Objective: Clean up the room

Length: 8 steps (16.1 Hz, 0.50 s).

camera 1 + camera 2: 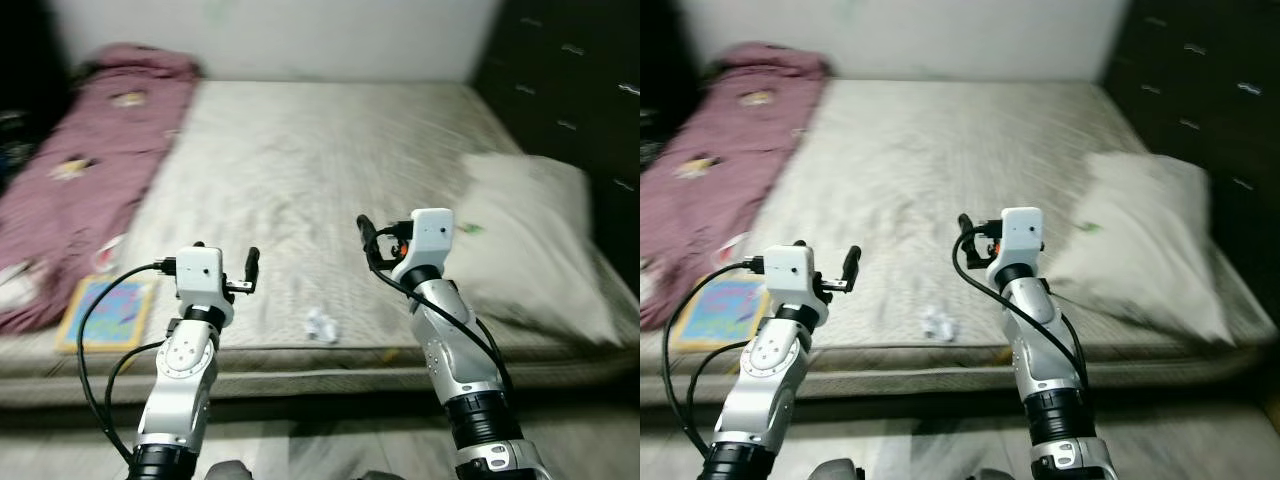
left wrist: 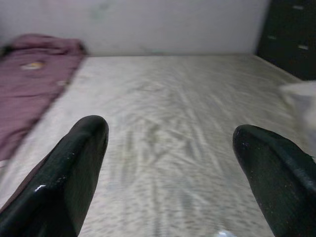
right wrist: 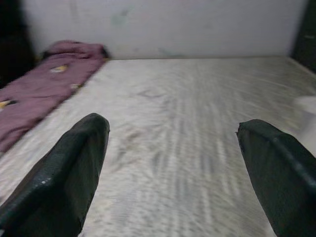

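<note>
1. Both sets of jaws are standing wide apart and holding nothing: my left gripper and my right gripper are hovering above the near edge of the mattress, pointing toward the far wall.

2. Lying between my two arms, near the front edge of the mattress, is a small crumpled white scrap. I am judging it to be paper or tissue, though it is too small and blurred to tell for certain.

3. I am expecting it to be very light, soft and easy to crush, so a gentle pinch across its middle should be enough. The risk is pushing it along the fabric or catching the mattress cover with it.

4. At the left front corner a flat children's book is lying beside the maroon blanket. It looks thin, stiff and flush with the surface, so I would be taking it by an edge that overhangs or by sliding a finger under a corner.

5. The blanket is looking limp and bulky, needing a bunched fold to grip.

6. On the right, the white pillow is looking soft and light; a corner would be giving the firmest hold.
</note>
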### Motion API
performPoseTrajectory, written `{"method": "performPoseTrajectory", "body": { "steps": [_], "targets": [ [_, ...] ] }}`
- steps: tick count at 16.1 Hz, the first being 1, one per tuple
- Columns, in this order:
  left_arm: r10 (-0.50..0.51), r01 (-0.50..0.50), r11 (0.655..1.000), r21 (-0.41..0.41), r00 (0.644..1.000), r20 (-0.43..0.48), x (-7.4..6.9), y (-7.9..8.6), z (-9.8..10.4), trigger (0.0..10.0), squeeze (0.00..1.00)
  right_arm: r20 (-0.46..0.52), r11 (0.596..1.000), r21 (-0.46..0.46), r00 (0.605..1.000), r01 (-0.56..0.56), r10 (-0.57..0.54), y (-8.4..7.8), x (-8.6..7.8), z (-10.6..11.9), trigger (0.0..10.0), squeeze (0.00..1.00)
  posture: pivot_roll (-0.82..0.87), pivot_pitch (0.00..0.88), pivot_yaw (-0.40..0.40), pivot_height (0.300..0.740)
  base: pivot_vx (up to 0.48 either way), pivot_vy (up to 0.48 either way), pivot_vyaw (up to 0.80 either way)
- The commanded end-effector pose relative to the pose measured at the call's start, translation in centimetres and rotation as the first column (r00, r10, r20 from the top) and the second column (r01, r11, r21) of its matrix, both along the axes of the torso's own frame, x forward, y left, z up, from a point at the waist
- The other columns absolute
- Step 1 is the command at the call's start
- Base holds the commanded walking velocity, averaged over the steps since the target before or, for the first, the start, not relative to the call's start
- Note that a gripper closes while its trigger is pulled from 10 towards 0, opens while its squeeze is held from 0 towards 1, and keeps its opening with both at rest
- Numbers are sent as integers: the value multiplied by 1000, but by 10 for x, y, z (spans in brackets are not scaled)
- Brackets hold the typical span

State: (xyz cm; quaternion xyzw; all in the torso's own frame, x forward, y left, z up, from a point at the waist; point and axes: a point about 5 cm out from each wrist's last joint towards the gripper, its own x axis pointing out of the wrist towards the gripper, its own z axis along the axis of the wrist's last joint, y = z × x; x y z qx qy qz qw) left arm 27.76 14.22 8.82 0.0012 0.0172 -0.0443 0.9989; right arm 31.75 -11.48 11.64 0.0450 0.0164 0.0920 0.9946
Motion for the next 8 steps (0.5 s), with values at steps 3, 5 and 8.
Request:
{"method": "performPoseTrajectory", "body": {
  "steps": [3,5,8],
  "targets": [
    [0,0,1000,3,1000,-1,1,-1,1,10000,0,-24,1000,-2,1000,10,-10,-2,1,-3,10000,0,69,0,-32,740,0,0,-783],
    [0,0,1000,3,1000,-1,1,-1,1,10000,0,-19,1000,0,1000,10,-10,-3,1,-2,10000,0,68,0,-32,740,0,0,-794],
    [0,0,1000,4,1000,-2,1,-1,1,10000,0,-7,999,-32,1000,19,-19,-4,1,-2,10000,0,69,0,-32,740,0,0,0]
  ]
}}
